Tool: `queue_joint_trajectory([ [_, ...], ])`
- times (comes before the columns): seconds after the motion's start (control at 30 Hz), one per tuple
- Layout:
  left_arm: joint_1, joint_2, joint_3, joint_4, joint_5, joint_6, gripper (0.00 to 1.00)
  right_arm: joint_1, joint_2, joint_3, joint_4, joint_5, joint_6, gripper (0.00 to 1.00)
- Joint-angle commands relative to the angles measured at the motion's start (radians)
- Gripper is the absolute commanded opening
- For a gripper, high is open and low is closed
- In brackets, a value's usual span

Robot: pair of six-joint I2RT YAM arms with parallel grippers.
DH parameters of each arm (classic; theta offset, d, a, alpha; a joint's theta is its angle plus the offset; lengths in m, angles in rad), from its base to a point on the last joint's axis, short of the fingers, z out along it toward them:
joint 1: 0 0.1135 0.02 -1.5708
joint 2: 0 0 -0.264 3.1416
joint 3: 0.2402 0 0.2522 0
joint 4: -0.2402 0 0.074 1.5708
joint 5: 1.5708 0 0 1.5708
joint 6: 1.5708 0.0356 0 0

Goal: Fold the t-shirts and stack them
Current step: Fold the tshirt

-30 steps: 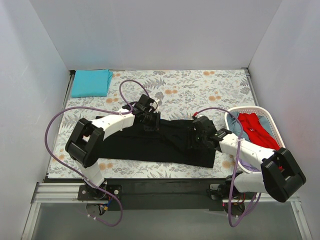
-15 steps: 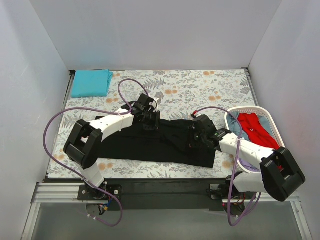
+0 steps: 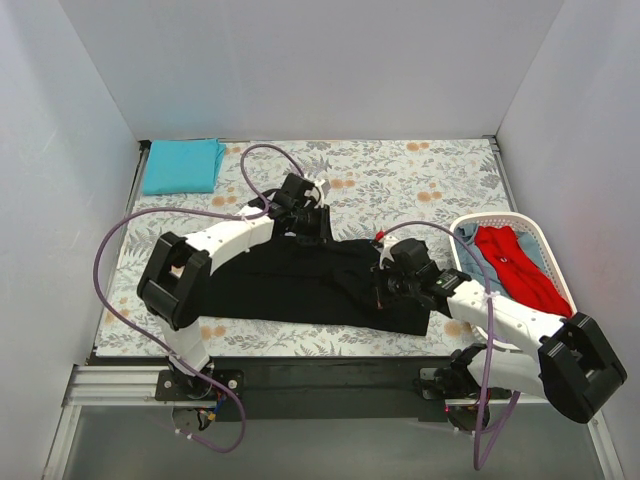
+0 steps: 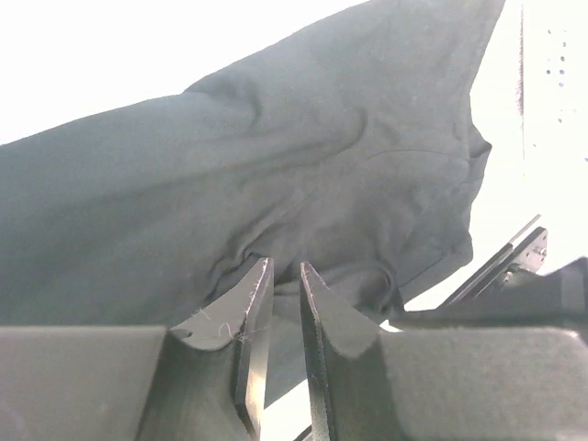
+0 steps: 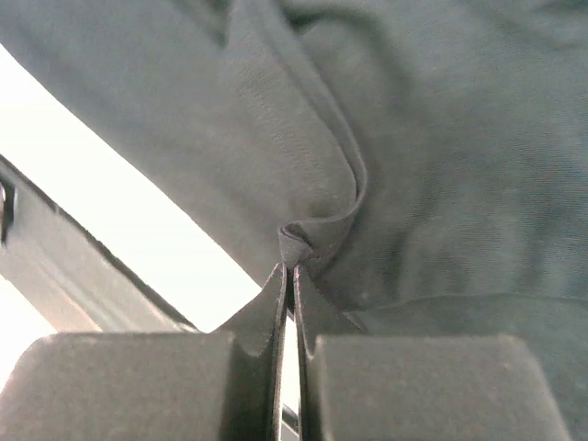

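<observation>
**The right gripper is pinching one black t-shirt (image 3: 290, 285)**

The black t-shirt is lying stretched sideways across the near half of the floral desk (image 3: 400, 180). The left gripper (image 3: 305, 225) is hovering empty near the shirt's far edge, its jaws nearly together. The right gripper (image 5: 288, 268) is clamping a small fold at the shirt's right end, jaws pressed tight. A folded teal t-shirt (image 3: 182, 165) is sitting in the far left corner, well apart. A red t-shirt (image 3: 510, 260) is lying in the white laundry basket (image 3: 500, 218) at the right.
</observation>
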Motion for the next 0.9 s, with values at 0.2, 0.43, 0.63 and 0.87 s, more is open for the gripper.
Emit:
queue_joint_trajectory([
  [0.2,-0.040,0.066,0.024,-0.009,0.073,0.025,0.17,0.074,-0.043,-0.061,0.043,-0.063,-0.090,0.06],
  [0.43,-0.059,0.041,-0.026,-0.013,0.055,0.036,0.15,0.090,-0.039,-0.084,0.040,-0.053,-0.095,0.09],
  [0.63,-0.069,0.003,-0.098,-0.019,0.055,0.051,0.10,0.088,-0.094,-0.071,0.002,0.016,-0.078,0.38],
  [0.87,-0.071,-0.034,-0.151,-0.012,0.062,0.066,0.00,0.087,-0.131,0.040,-0.135,0.247,-0.012,0.55],
])
